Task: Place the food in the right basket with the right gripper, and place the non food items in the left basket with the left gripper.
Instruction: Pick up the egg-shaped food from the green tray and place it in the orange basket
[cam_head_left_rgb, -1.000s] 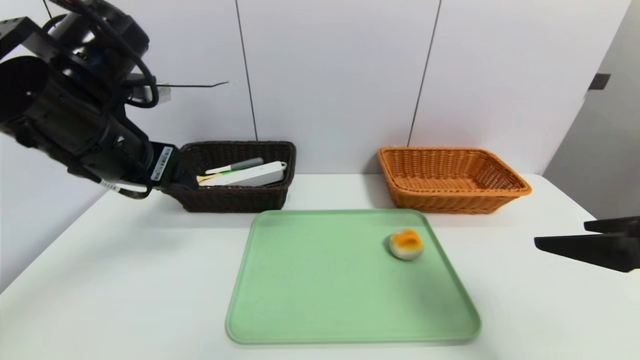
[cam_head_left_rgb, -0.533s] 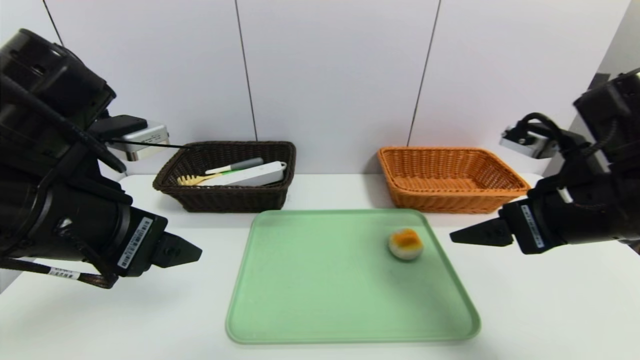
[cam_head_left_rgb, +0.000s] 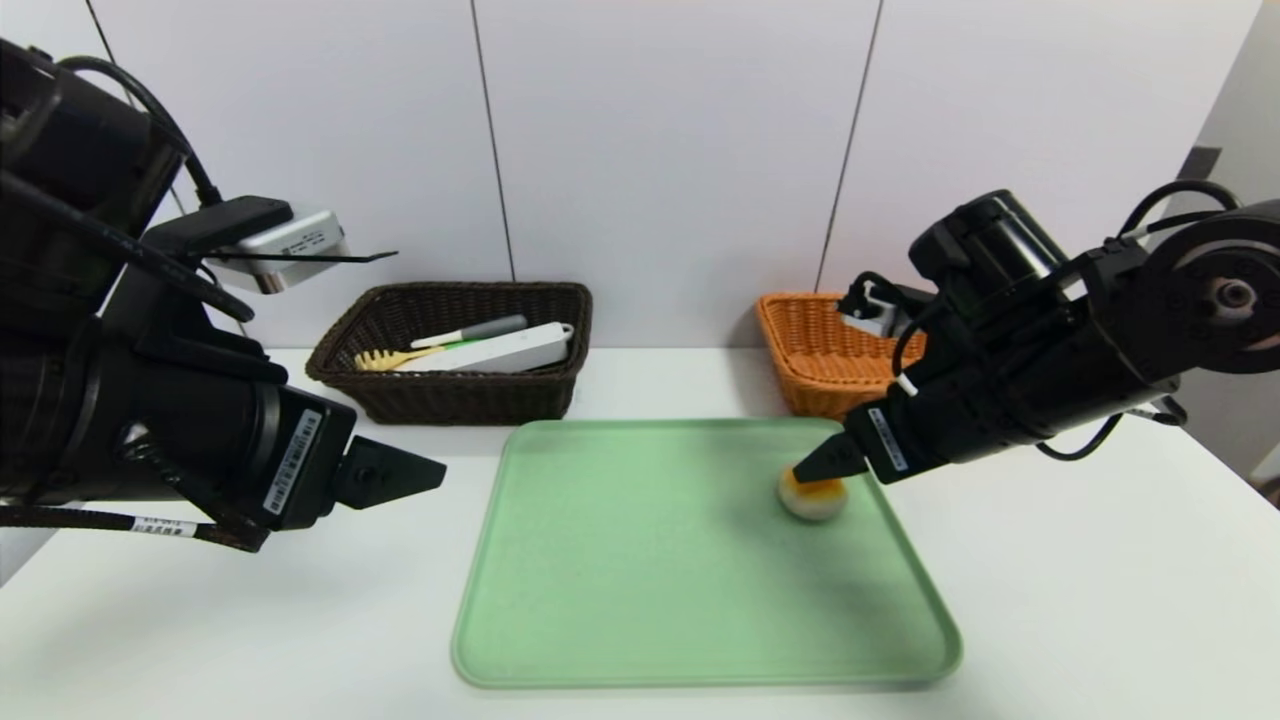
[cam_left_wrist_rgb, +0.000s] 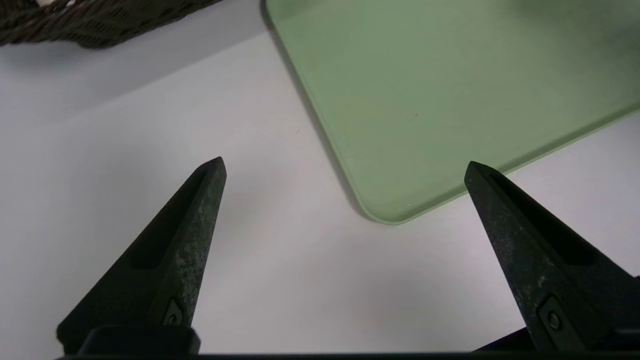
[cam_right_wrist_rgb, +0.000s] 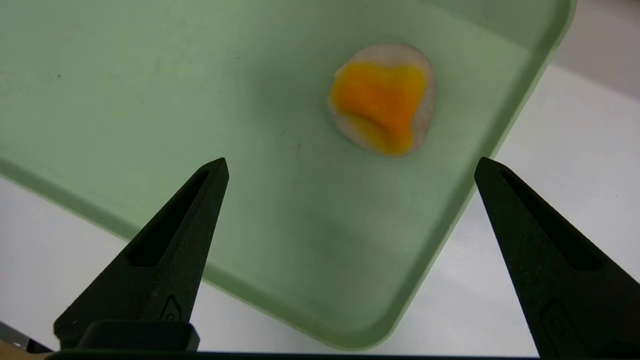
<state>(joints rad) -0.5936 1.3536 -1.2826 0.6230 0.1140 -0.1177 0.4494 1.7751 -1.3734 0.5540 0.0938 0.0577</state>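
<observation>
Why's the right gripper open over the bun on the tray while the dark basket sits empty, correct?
Not quite: the dark basket isn't empty. The head view shows a yellow fork, a grey-handled utensil and a white box in it. The rest holds: right gripper, jaws open, over the bun on the tray.

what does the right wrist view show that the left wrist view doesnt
Only the right wrist view shows the orange-topped food piece, lying ahead of the open right pincer. Only the left wrist view shows an edge of the dark basket, with the open left pincer over bare table. Both show the green tray.
</observation>
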